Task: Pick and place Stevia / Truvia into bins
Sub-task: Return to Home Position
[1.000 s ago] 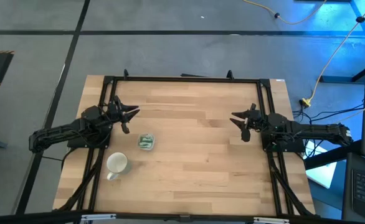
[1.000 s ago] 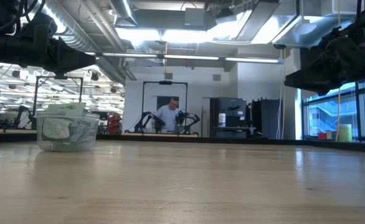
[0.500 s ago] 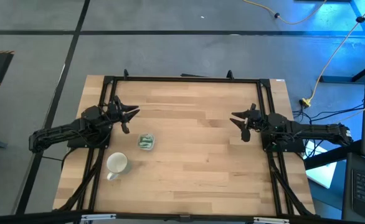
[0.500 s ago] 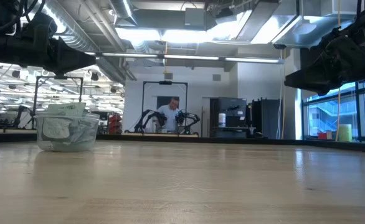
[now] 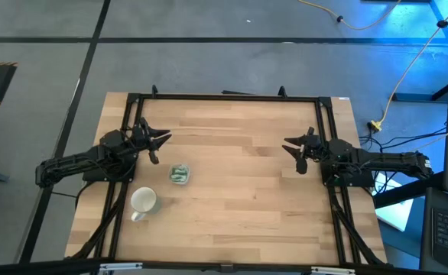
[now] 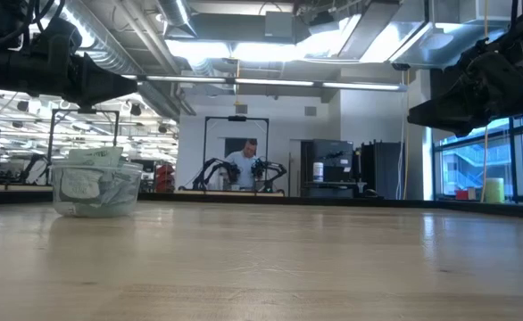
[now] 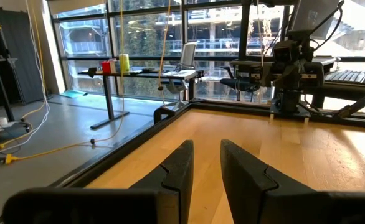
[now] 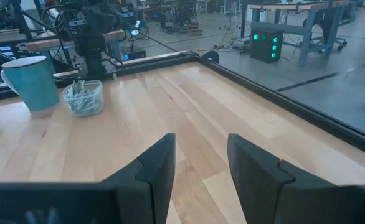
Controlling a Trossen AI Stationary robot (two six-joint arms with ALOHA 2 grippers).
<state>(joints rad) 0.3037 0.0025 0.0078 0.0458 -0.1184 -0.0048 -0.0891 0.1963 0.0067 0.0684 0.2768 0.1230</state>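
Note:
A small clear cup [image 5: 180, 174] stands upright on its base on the wooden table [image 5: 239, 206], left of the middle, filled with green and white Stevia sachets [image 6: 92, 187]. The right wrist view shows the cup [image 8: 84, 98] too. My left gripper [image 5: 163, 142] hovers level above the table's far left part, just beyond the cup, open with nothing between its fingers [image 7: 176, 171]. My right gripper [image 5: 289, 150] hovers at the far right, pointing toward the table's middle, also open and bare [image 8: 200, 165].
A teal mug [image 5: 143, 202] with a handle stands near the left edge, on the near side of the cup. A black frame [image 5: 224, 97] runs along the table's far and side edges. Bare wood spans the middle and near side. A person [image 6: 244, 165] works far behind the table.

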